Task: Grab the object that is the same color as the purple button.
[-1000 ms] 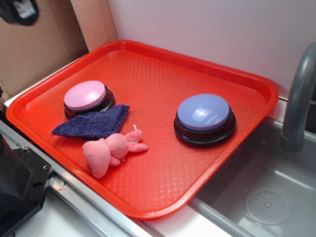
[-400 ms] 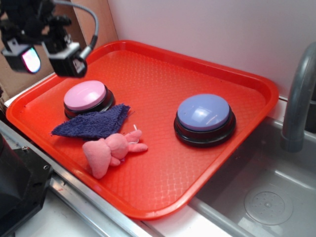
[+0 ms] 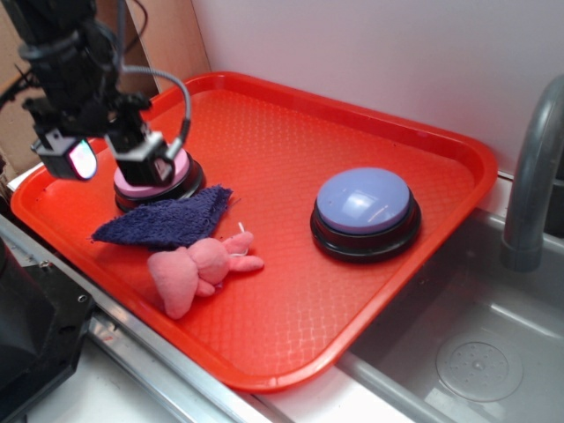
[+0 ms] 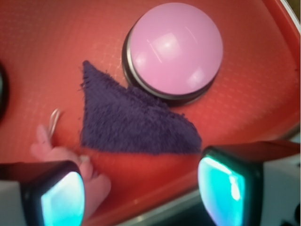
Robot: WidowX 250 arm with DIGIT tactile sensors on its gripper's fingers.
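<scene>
The object, a dark purple fuzzy triangular cloth (image 3: 169, 221) (image 4: 129, 120), lies flat on the red tray (image 3: 291, 132), one edge tucked against the pink-topped button (image 3: 145, 182) (image 4: 175, 46). The purple button (image 3: 364, 202), a lavender-blue dome on a black base, stands at the tray's right. My gripper (image 3: 115, 160) (image 4: 141, 193) hangs open above the tray's left part, over the pink-topped button and just back-left of the cloth, with nothing between its fingers. In the wrist view the cloth sits ahead of the glowing fingertips (image 4: 63, 195).
A pink plush toy (image 3: 198, 269) (image 4: 70, 157) lies right in front of the cloth. The tray's front rim (image 4: 155, 200) runs under the fingers. A grey sink basin (image 3: 476, 352) and faucet (image 3: 533, 176) are at the right. Cardboard (image 3: 53, 97) stands behind left.
The arm has come into view from the upper left and dropped down and to the right, now hanging over the pink-topped button. Cloth, toy and buttons have not moved.
</scene>
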